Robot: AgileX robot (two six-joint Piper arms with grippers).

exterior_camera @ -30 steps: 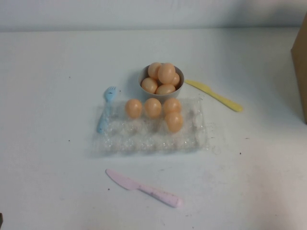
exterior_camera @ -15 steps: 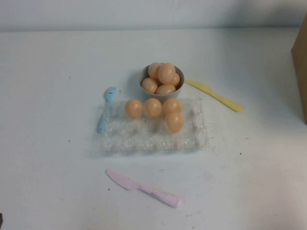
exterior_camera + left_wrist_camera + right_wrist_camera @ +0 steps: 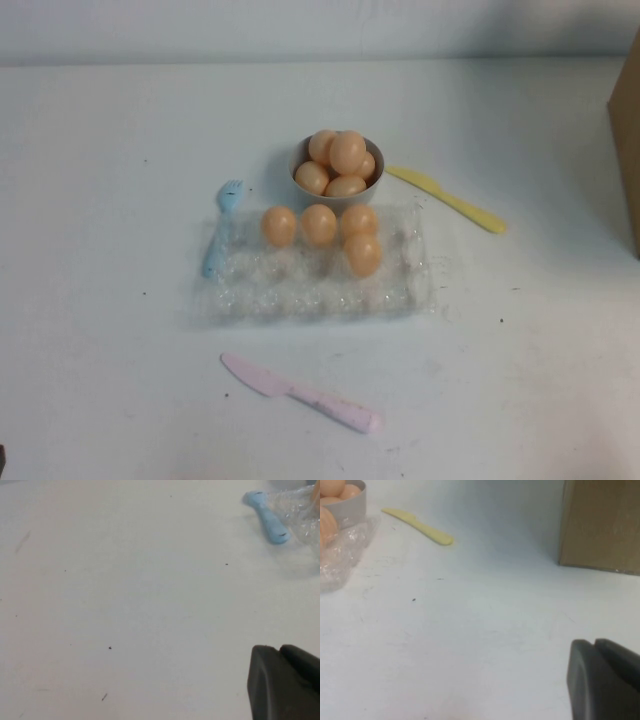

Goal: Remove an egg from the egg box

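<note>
Four eggs sit in the egg box (image 3: 310,285); one egg (image 3: 363,254) lies nearer than the other three. Just behind the box, the grey bowl (image 3: 300,157) holds five more. The left gripper (image 3: 285,682) and right gripper (image 3: 605,677) hang over bare table well away from the box; both are shut and empty.

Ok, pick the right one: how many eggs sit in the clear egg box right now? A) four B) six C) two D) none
A: the high view shows four eggs in the egg box, three in its far row and one, the egg, just in front of the rightmost; the others lie in the grey bowl. The left gripper and right gripper show only in their own wrist views, over bare table.
</note>
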